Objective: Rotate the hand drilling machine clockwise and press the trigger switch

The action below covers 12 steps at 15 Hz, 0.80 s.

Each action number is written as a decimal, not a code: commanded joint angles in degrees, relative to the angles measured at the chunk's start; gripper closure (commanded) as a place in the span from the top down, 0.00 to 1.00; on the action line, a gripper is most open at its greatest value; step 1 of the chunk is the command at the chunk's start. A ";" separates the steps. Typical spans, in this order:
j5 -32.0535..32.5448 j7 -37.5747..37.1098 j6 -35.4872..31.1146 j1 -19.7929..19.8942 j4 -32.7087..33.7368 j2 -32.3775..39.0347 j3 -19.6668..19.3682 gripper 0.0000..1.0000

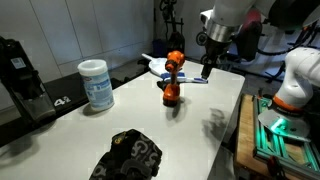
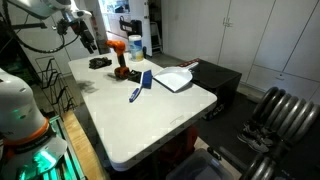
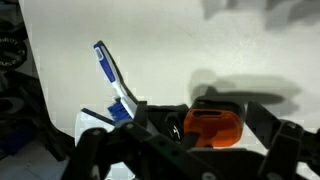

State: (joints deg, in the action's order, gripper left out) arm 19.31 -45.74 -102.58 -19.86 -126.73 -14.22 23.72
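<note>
Drill upright on the bench, tool empty in the air beside it.

In an exterior view the orange drill (image 1: pixel 173 80) stands on the white bench (image 1: pixel 60 125). The tool (image 1: pixel 207 66) hangs just beside it, with a white canister (image 1: pixel 97 85) and a black object (image 1: pixel 128 155) well apart from the drill. In an exterior view a dustpan (image 2: pixel 172 78) and a blue brush (image 2: pixel 135 93) lie near the drill, toward the bench's free edge. In the wrist view the tool's fingers (image 3: pixel 100 150) are spread wide above the drill, gripping nothing.

The white table (image 1: pixel 130 115) carries an orange drill (image 1: pixel 172 80) standing upright near its middle. In an exterior view, from the drill, a white canister (image 1: pixel 95 85) stands at nine o'clock and a crumpled black item (image 1: pixel 128 158) lies at seven. A white dustpan (image 1: pixel 157 65) lies at twelve, with a blue brush (image 2: pixel 135 93) near it.
</note>
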 commanded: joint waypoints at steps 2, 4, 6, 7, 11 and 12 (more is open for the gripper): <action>-0.60 4.90 7.63 0.45 5.28 0.93 1.12 1.00; 0.02 5.99 10.24 0.53 6.72 0.47 1.31 1.00; 1.14 6.13 12.75 0.68 8.15 -0.08 1.58 1.00; 1.49 5.94 13.81 0.67 8.97 -0.14 1.77 1.00; -1.03 4.74 13.15 0.59 11.55 -1.08 1.60 1.00; -1.24 4.13 13.31 0.76 12.21 -1.36 1.61 1.00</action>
State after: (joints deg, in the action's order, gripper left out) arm 19.56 -40.66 -90.65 -19.79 -116.30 -14.72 24.70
